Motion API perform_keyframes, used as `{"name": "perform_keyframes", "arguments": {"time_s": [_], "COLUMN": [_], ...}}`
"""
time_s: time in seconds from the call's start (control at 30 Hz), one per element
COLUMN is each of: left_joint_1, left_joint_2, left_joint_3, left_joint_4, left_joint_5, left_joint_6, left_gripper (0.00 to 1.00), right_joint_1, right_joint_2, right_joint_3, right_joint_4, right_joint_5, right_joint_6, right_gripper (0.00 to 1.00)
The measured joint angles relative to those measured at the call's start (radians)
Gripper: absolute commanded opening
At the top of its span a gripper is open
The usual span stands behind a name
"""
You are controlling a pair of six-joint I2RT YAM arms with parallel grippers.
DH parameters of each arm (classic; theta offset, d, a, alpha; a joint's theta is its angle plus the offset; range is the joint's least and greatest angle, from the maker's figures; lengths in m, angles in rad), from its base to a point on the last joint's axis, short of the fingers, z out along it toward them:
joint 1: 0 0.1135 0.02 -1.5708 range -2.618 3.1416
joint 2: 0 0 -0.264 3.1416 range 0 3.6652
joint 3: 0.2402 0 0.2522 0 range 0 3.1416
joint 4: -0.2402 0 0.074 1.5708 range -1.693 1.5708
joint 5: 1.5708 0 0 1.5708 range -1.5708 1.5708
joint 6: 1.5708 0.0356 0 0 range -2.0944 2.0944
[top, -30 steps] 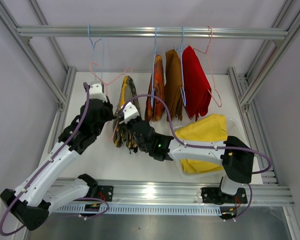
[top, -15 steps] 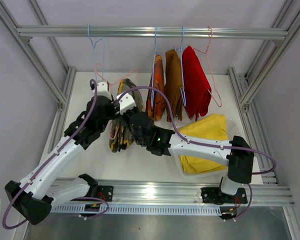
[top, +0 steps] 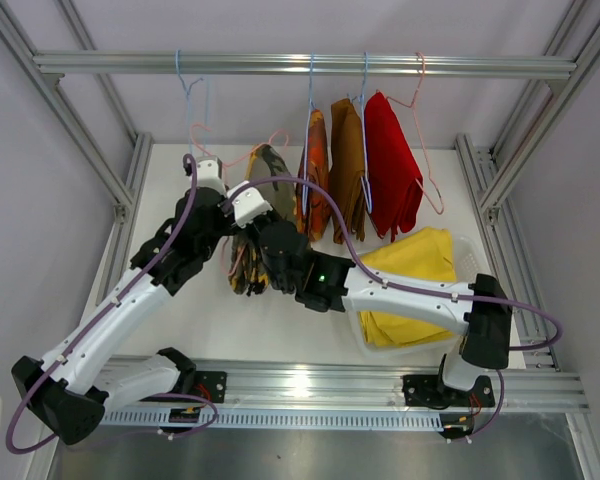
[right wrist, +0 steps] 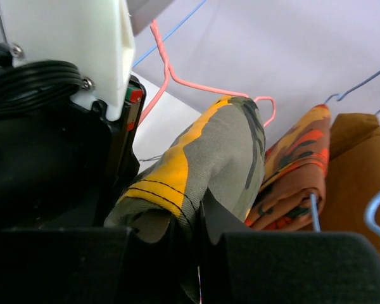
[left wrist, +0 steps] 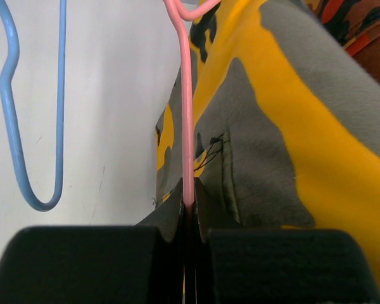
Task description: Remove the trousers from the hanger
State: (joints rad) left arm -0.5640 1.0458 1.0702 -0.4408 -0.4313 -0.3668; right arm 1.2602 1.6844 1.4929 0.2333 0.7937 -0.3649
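Shifted since a second ago: the right arm reaches further up toward the rail (top: 300,64), and the camouflage trousers (top: 263,190) have been carried up and to the right, closer to the hanging row.

Far left: blue hanger (left wrist: 12,126), bare, hooked on the rail.

Next: left gripper (left wrist: 189,206), fingers pressed together on the wire of the pink hanger (left wrist: 187,114).

Next: camouflage trousers, grey-green and yellow, draped over that pink hanger (its curled wire end shows past the fold in the right wrist view).

Right gripper (right wrist: 193,225): clamped on a lower fold of the camouflage cloth.

Hanging from the rail, in order: orange-red trousers (top: 314,180), just beside the camouflage pair; brown trousers (top: 345,180); red trousers (top: 392,170).

Lower right: yellow trousers (top: 412,265), off any hanger, lying below the row with the right arm crossing in front.
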Motion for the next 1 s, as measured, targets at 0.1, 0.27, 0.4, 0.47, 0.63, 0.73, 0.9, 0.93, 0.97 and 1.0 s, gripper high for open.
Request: {"name": "perform_keyframes", "arguments": {"time_s": [0.1,0.27,0.4,0.47,0.63,0.73,0.9,0.93,0.97,1.0], "left_joint_1": [-0.002,-0.013,-0.021,-0.024,-0.037,-0.051,-0.113,-0.124,-0.135,-0.142], "left_joint_2": [0.000,0.001,0.001,0.001,0.005,0.008,0.027,0.034,0.042,0.048], "left_joint_3": [0.003,0.023,0.038,0.040,0.045,0.045,0.064,0.073,0.086,0.098], "left_joint_4": [0.002,0.012,0.026,0.038,0.055,0.059,0.060,0.055,0.048,0.043], "left_joint_5": [0.007,0.020,0.025,0.025,0.023,0.011,-0.044,-0.054,-0.064,-0.069], "left_joint_6": [0.000,-0.001,-0.003,-0.005,-0.007,-0.006,0.011,0.012,0.014,0.016], "left_gripper": [0.01,0.00,0.01,0.01,0.01,0.00,0.00,0.00,0.00,0.00], "right_joint_1": [0.020,0.055,0.070,0.073,0.077,0.078,0.080,0.080,0.080,0.080], "right_joint_2": [-0.011,-0.021,-0.022,-0.023,-0.031,-0.045,-0.068,-0.072,-0.078,-0.085], "right_joint_3": [0.023,0.072,0.126,0.147,0.170,0.170,0.170,0.170,0.170,0.170], "right_joint_4": [-0.035,-0.094,-0.159,-0.183,-0.216,-0.225,-0.245,-0.249,-0.253,-0.257], "right_joint_5": [0.027,0.082,0.110,0.120,0.142,0.149,0.158,0.160,0.161,0.162], "right_joint_6": [-0.047,-0.124,-0.162,-0.179,-0.215,-0.224,-0.237,-0.238,-0.238,-0.238], "right_gripper": [0.00,0.00,0.00,0.00,0.00,0.00,0.00,0.00,0.00,0.00]}}
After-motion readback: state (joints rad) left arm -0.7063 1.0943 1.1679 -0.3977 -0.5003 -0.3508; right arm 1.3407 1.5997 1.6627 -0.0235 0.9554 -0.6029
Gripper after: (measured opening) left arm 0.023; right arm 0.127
